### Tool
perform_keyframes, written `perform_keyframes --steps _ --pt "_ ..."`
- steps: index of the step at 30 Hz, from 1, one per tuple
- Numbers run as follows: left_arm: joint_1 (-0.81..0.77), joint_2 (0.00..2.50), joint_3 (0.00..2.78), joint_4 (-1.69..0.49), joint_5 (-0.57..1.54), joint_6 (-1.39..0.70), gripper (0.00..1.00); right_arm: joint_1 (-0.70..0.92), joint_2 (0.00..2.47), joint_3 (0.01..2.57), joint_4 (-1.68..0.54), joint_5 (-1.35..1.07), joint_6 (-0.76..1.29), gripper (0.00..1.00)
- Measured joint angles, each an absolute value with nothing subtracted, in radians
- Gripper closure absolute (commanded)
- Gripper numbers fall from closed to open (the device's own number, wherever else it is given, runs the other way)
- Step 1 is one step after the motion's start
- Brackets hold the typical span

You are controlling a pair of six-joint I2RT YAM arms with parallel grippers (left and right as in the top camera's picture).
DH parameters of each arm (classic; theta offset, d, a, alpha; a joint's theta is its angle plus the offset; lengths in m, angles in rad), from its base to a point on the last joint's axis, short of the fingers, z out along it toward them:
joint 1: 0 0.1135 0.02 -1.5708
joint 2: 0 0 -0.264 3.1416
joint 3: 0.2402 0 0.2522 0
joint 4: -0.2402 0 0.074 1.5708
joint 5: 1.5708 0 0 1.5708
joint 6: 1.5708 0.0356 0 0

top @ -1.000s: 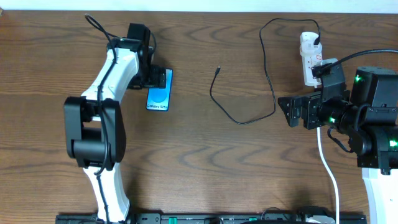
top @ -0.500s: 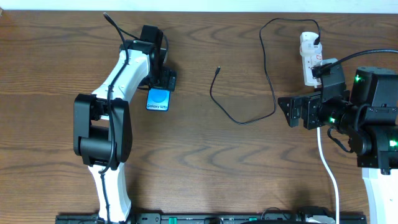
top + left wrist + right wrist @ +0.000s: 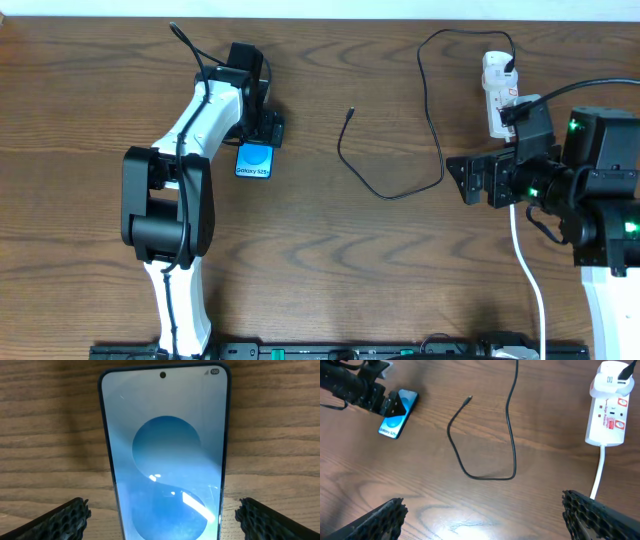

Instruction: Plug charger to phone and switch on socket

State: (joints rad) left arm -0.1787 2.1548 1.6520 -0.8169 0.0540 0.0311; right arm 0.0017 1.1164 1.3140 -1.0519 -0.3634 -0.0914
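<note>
Over the last second the left arm has swung a little to the right and farther from the near edge, and it has hardly shifted in the last half of that second; the phone (image 3: 254, 162), the charger (image 3: 385, 195) and the socket (image 3: 496, 95) lie where they did.

The left gripper (image 3: 262, 131) hangs over the far end of the phone, covering that end in the overhead view. In the left wrist view its two fingers (image 3: 62, 519) stand wide apart, one on each side of the phone, with bare wood showing between each finger and the phone's edge, so neither touches it. The phone lies flat on the wooden table (image 3: 330, 270), left of centre, screen up and lit blue, with the "Galaxy S25" text at its near end.

The charger's small connector tip (image 3: 350, 112) rests on the table, well apart from the phone and to its right. From the tip the thin black cable loops nearer, then runs far and right to a black plug (image 3: 510, 64) at the far end of the socket. The socket lies at the far right, and its thick white cord (image 3: 530, 270) trails toward the near edge. Whether its red switches are on cannot be told.

The right gripper (image 3: 458, 180) hovers near the socket's near end, pointing left, its fingers (image 3: 375, 521) spread wide and holding nothing.
</note>
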Motion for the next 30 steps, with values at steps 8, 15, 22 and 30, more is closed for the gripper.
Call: perform_keyframes --steps 8,15,22,30 --pt "-0.179 2.155 1.652 -0.794 0.054 0.031 0.02 0.002 1.145 1.314 -1.053 -0.363 -0.092 0.01" --pt "-0.179 2.155 1.650 -0.775 0.054 0.031 0.02 0.001 1.145 1.314 -1.054 -0.363 -0.092 0.01" --pt "-0.179 2.155 1.650 -0.773 0.054 0.031 0.02 0.002 1.145 1.314 -1.054 -0.363 -0.092 0.01" --pt "-0.179 2.155 1.650 -0.762 0.044 0.031 0.02 0.001 1.145 1.314 -1.055 -0.363 -0.092 0.01"
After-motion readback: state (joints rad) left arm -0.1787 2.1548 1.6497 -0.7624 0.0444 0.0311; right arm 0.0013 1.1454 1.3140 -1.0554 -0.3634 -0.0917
